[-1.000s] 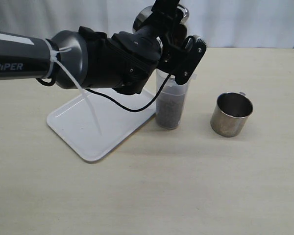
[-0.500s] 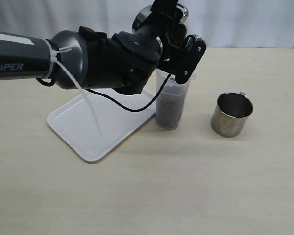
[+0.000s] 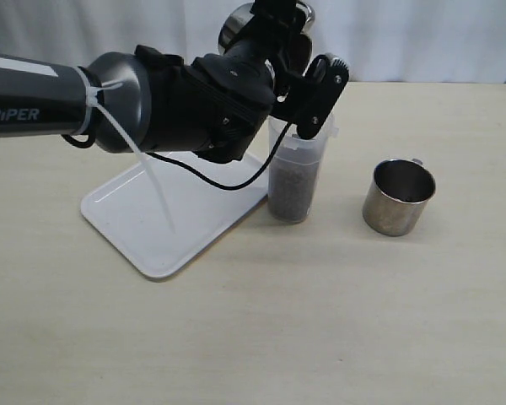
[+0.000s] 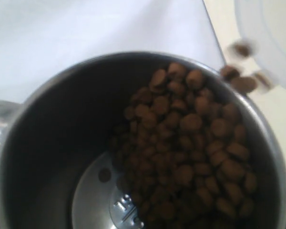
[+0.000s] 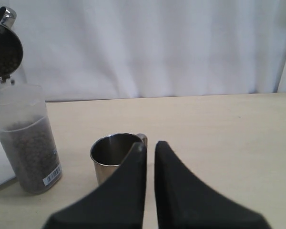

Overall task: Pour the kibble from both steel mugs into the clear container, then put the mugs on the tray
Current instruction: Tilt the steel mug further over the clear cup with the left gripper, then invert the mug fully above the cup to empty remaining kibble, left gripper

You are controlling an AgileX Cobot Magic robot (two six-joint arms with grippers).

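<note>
The left jaws stand wide around a mug [image 3: 236,29] tipped high over the container [image 3: 297,181]. Kibble [image 4: 190,143] crowds its lower lip, and a few pellets are dropping off the edge toward the container's rim. Judging by the pile in the mug, the pour is only partway done. To do it well, keep the lip centred over the narrow mouth and add tilt slowly, so the pellets run in a thin stream and none bounce onto the surface [image 3: 320,321]. The container looks about half full, so the rest should fit.

The second mug [image 3: 396,198] stands upright on the surface to the right of the container, apart from it, and looks empty. The right jaws are held well back from it, closed on nothing. The tray [image 3: 169,221] lies on the container's other side, partly under the left arm. The container stands close by the tray's corner, so a mug carried to the tray must clear it.
</note>
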